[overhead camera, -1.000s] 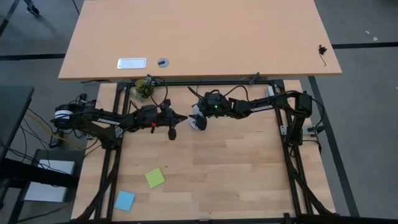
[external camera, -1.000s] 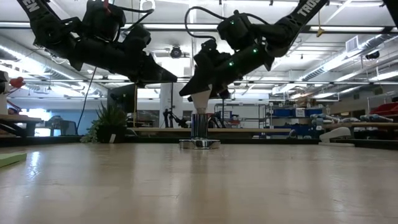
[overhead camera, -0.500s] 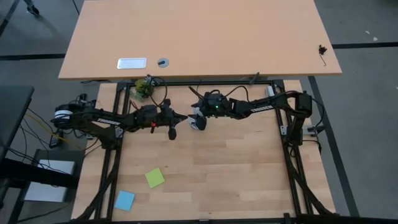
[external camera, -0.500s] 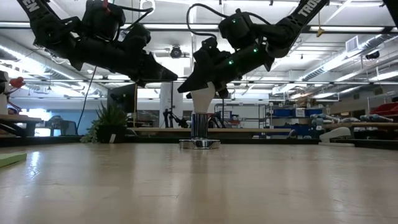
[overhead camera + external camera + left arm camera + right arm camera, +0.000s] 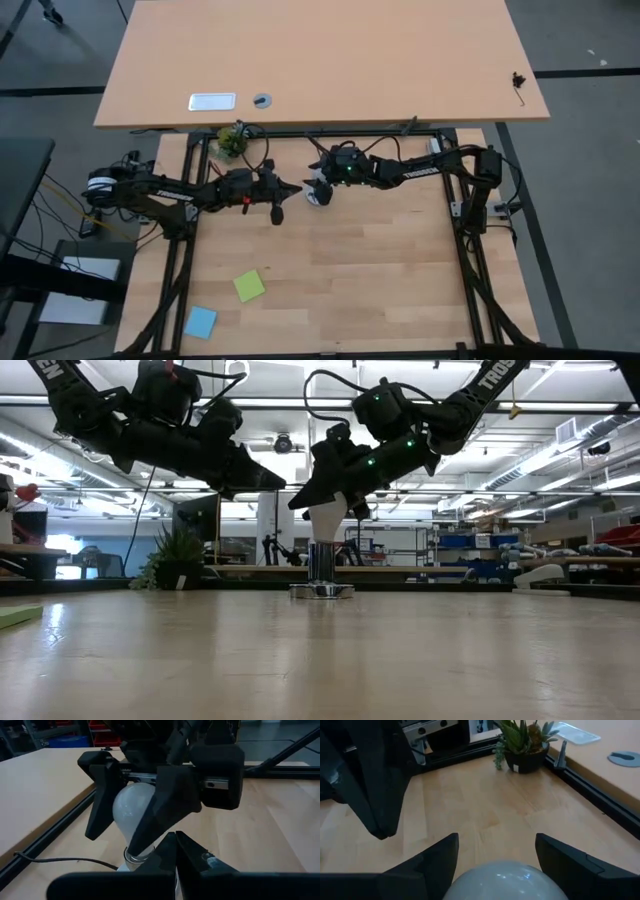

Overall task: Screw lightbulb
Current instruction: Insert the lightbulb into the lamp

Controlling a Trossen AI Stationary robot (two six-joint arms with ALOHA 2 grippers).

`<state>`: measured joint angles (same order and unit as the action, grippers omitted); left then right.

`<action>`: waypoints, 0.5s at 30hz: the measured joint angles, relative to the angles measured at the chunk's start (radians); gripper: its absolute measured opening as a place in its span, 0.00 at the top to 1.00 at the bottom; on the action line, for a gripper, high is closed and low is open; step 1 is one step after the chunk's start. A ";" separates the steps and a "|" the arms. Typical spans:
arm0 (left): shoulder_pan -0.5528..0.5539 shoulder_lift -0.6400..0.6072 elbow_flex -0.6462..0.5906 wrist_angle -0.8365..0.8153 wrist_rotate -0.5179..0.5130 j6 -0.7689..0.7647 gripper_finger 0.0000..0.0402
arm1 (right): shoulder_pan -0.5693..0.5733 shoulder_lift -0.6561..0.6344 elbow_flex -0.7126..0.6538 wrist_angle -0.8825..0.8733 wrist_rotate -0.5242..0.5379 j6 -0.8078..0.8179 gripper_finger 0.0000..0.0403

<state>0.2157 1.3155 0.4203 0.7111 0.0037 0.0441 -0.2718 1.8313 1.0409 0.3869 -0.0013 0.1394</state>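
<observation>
The white frosted lightbulb stands upright with its narrow end down on the shiny metal socket, whose round base sits on the wooden table near its far edge. My right gripper reaches in from the table's right and is part open around the bulb's globe. My left gripper hangs shut just left of the bulb, above the table, touching nothing; in the high view its tip points at the bulb. My right gripper pinches the wide part of the bulb's glass globe between its two fingers, one on each side. The fingers slant down from the table's right. The bulb stays upright, its neck down on the socket.
A small potted plant stands at the table's far edge behind the left arm. A green note and a blue note lie near the front left. Black frame rails run along the table's sides, and a larger tabletop lies beyond.
</observation>
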 joint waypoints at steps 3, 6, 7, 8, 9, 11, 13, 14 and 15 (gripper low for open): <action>0.000 0.005 0.000 -0.023 0.007 0.000 0.98 | 0.000 0.000 0.000 -0.011 0.000 0.000 0.34; 0.000 0.043 0.000 -0.056 -0.037 -0.004 0.98 | 0.002 -0.001 0.000 -0.024 -0.001 0.000 0.35; 0.000 0.064 0.000 -0.048 -0.045 -0.005 0.98 | 0.006 -0.001 0.000 -0.027 -0.004 0.000 0.35; 0.000 0.084 0.000 -0.043 -0.050 -0.011 0.98 | 0.009 -0.001 0.001 -0.029 -0.010 0.001 0.35; 0.000 0.108 0.000 -0.027 -0.056 -0.019 0.98 | 0.012 -0.001 0.000 -0.030 -0.023 0.007 0.34; 0.000 0.163 0.000 0.025 -0.055 -0.027 0.98 | 0.016 -0.002 0.000 -0.034 -0.038 0.020 0.34; 0.000 0.225 0.000 0.087 -0.058 -0.031 0.98 | 0.019 -0.002 0.001 -0.040 -0.041 0.023 0.33; 0.000 0.257 0.000 0.117 -0.065 -0.035 0.98 | 0.019 -0.002 0.001 -0.042 -0.042 0.024 0.33; 0.000 0.288 0.001 0.147 -0.078 -0.040 0.98 | 0.019 -0.002 0.001 -0.044 -0.044 0.026 0.34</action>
<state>0.2157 1.6037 0.4210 0.8585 -0.0748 0.0038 -0.2527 1.8290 1.0418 0.3426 -0.0451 0.1652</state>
